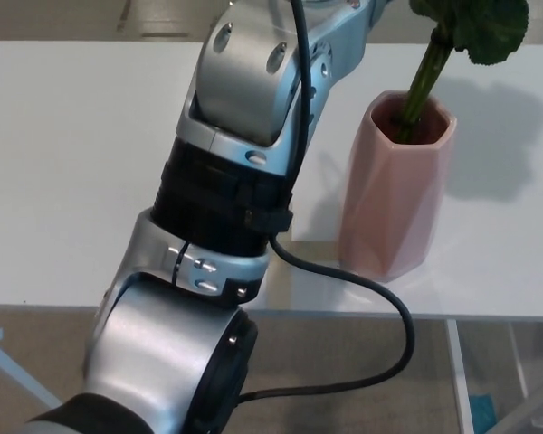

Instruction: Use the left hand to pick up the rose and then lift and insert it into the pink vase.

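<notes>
The pink faceted vase (pixel 394 190) stands upright on the white table (pixel 72 181), right of centre. The rose's green stem (pixel 425 81) leans into the vase mouth, and a broad green leaf (pixel 489 27) shows at the top edge; the bloom is cut off above the picture. My left arm (pixel 235 181) rises from the lower left and runs out past the top edge near the stem. Its hand lies beyond the picture, so I cannot see whether it holds the stem. No part of my right arm shows.
A black cable (pixel 389 307) loops from the left arm over the table's front edge, close to the vase's base. The table's front edge (pixel 362 312) runs across the lower picture, with floor and a metal frame (pixel 462 380) below.
</notes>
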Controlling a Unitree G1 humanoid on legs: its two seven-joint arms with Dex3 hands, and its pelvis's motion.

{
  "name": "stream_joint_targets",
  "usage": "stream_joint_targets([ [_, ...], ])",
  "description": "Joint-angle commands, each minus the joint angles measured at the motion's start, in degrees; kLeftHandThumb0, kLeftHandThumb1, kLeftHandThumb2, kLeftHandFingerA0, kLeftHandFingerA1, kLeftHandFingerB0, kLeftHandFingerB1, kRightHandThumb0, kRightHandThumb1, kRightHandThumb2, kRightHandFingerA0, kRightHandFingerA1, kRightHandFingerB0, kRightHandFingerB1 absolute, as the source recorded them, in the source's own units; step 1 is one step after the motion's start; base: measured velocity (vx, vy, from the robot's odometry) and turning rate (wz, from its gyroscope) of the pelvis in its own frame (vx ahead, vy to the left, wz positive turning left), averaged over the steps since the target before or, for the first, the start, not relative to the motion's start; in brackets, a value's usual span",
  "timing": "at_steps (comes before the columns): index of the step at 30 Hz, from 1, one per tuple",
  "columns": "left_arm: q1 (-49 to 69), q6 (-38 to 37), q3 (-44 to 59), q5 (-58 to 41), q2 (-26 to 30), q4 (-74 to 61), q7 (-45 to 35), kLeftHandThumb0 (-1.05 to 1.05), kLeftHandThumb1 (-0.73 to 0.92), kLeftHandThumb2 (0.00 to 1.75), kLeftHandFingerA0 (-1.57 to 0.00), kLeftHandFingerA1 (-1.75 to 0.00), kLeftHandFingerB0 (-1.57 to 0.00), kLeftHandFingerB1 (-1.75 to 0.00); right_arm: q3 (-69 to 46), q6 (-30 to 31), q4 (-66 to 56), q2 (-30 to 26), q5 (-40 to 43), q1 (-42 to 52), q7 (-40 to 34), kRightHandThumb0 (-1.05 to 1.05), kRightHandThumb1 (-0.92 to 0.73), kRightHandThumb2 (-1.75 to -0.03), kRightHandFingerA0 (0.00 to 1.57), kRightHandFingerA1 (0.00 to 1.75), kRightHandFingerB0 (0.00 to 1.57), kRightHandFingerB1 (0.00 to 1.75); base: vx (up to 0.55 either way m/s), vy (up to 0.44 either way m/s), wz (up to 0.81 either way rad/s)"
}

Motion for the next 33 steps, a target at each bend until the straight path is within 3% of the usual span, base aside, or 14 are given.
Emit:
stream_joint_targets([
  [1, 0.93, -1.41, -0.41, 0.25, -0.85, -0.1, -0.26, -0.18, 0.82, 0.64, -0.93, -1.45, -0.78, -0.85, -0.01, 0.72, 0.02, -0.42, -0.04, 0.15, 0.6, -0.25, -0.54, -0.56, 0.7, 0.51, 0.59, 0.46, 0.0, 0.0, 0.0],
  [13, 4.24, -1.22, -1.11, 0.17, -0.32, -1.31, -1.25, -0.19, 0.82, 0.65, -1.01, -1.4, -0.79, -0.82, 0.03, 0.44, -0.29, -0.4, -0.1, 0.03, 0.68, -0.25, -0.54, -0.55, 0.69, 0.51, 0.59, 0.46, 0.0, 0.0, 0.0],
  [14, 5.41, 0.11, -2.25, 0.7, 0.91, -2.27, -2.22, -0.34, 0.67, 0.6, -0.78, -0.48, -0.39, -0.34, 0.08, 0.72, -0.31, -0.32, -0.14, -0.46, 0.59, -0.25, -0.54, -0.55, 0.69, 0.51, 0.6, 0.47, 0.0, 0.0, 0.0],
  [15, 5.51, 0.76, -2.76, 0.59, 1.45, -2.31, -3.13, -0.51, 0.56, 0.62, -0.1, -0.33, -0.08, -0.21, 0.06, 0.74, -0.28, -0.31, -0.11, -0.52, 0.6, -0.25, -0.54, -0.55, 0.69, 0.51, 0.6, 0.47, 0.0, 0.0, 0.0],
  [16, 5.47, 1.38, -3.28, 0.34, 1.99, -2.24, -4.12, -0.51, 0.56, 0.62, -0.1, -0.33, -0.08, -0.21, 0.03, 0.72, -0.24, -0.31, -0.08, -0.53, 0.62, -0.25, -0.54, -0.55, 0.69, 0.51, 0.6, 0.47, 0.0, 0.0, 0.0],
  [17, 4.94, 2.87, -4.31, -0.61, 3.62, -1.65, -7.58, -0.74, 0.44, 0.74, 0.0, 0.0, 0.0, 0.0, -0.05, 0.65, -0.25, -0.41, -0.02, -0.49, 0.65, -0.25, -0.54, -0.55, 0.69, 0.51, 0.6, 0.47, 0.0, 0.0, 0.0],
  [19, 4.71, 3.52, -4.86, -1.17, 4.46, -1.46, -9.07, -0.74, 0.44, 0.74, 0.0, 0.0, 0.0, 0.0, -0.08, 0.62, -0.24, -0.46, 0.0, -0.49, 0.66, -0.25, -0.54, -0.55, 0.69, 0.51, 0.6, 0.47, 0.0, 0.0, 0.0],
  [20, 3.9, 4.8, -6.04, -1.42, 6.48, -0.76, -12.09, -0.93, 0.45, 0.62, 0.0, 0.0, 0.0, 0.0, -0.06, 0.49, -0.33, -0.46, 0.01, -0.61, 0.78, -0.25, -0.54, -0.55, 0.7, 0.51, 0.59, 0.46, 0.0, 0.0, 0.0],
  [22, 2.59, 8.19, -7.76, -2.2, 9.95, 0.0, -16.88, -0.9, 0.47, 0.6, 0.0, 0.0, 0.0, 0.0, 0.03, 0.4, -0.51, -0.46, -0.06, -0.88, 0.88, -0.25, -0.54, -0.55, 0.69, 0.51, 0.59, 0.46, 0.0, 0.0, 0.0],
  [33, 3.25, 6.18, -8.25, -1.7, 12.38, 0.93, -20.0, -0.84, 0.49, 0.57, 0.0, 0.0, 0.0, 0.0, -0.1, 0.99, -0.7, -0.53, 0.08, -1.61, 0.79, -0.25, -0.54, -0.55, 0.7, 0.51, 0.6, 0.47, 0.0, 0.0, 0.0],
])
